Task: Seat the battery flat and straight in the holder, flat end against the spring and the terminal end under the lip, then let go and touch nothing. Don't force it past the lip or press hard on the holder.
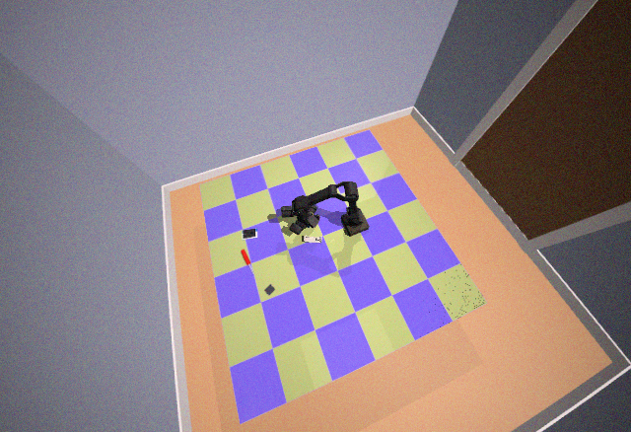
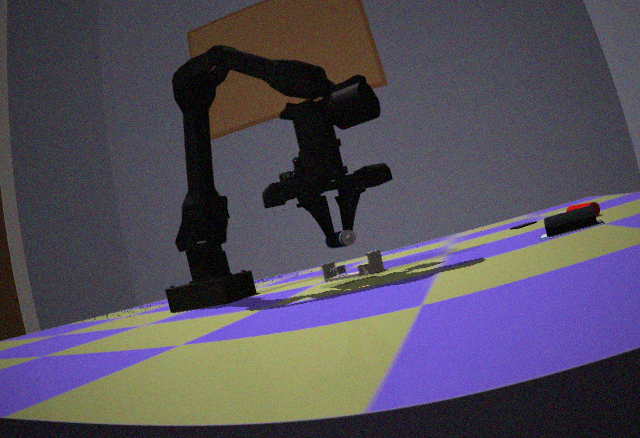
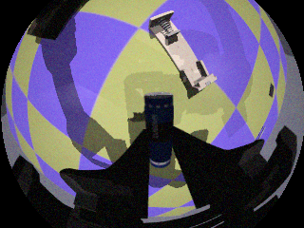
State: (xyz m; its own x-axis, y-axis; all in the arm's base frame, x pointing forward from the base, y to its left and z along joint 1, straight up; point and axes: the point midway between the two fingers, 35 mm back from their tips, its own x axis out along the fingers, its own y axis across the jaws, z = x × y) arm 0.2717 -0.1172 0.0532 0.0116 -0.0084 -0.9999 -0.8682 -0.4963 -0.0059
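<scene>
1. One battery (image 3: 158, 128), dark blue and cylindrical, is clamped between the fingers of the gripper (image 2: 338, 235) and is held in the air above the checkered mat (image 2: 320, 366), touching nothing else.
2. The holder (image 3: 181, 52), a pale grey tray with a raised block at each end, is seen on the mat, ahead of the battery in the wrist view and below it in the exterior view. It is near but clearly apart from the battery.
3. In the wrist view the long axis of the battery is not parallel to the long axis of the holder, so a turn of the wrist is judged to be needed before lowering.
4. The battery is judged to be stiff, rather light and smooth. Because it is round, it can roll or slip between the fingers if it is pushed on one end.
5. It is gripped across its body, near the middle or toward one end. Both ends are left free, which is suitable for the spring and the lip.
6. Which end carries the terminal cannot be told.
7. The holder is judged to be light and easily shifted, so only gentle contact is advised.
</scene>
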